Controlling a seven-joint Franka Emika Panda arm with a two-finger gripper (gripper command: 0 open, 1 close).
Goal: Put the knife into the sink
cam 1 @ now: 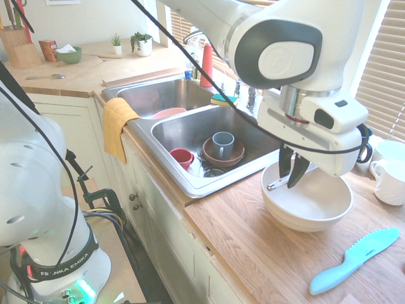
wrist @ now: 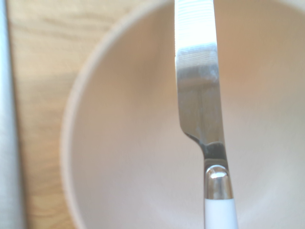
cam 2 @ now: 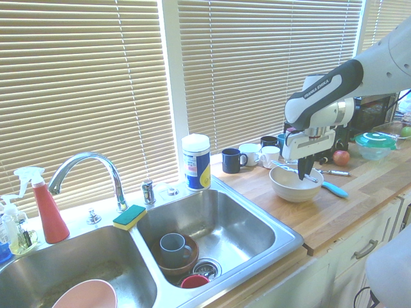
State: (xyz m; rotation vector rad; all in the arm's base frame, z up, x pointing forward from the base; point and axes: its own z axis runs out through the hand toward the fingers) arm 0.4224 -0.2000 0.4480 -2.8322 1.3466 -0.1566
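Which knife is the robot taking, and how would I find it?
Start at the steel sink; beside it on the wooden counter sits a white bowl. Over it, the gripper pinches the knife: slim, silvery, white-handled, unlike the bigger teal plastic knife lying flat nearby.

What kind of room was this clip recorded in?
A home kitchen, most likely: a double-basin steel sink with a curved faucet holds used dishes, set in a wooden countertop over cream cabinets, with mugs by the window blinds.
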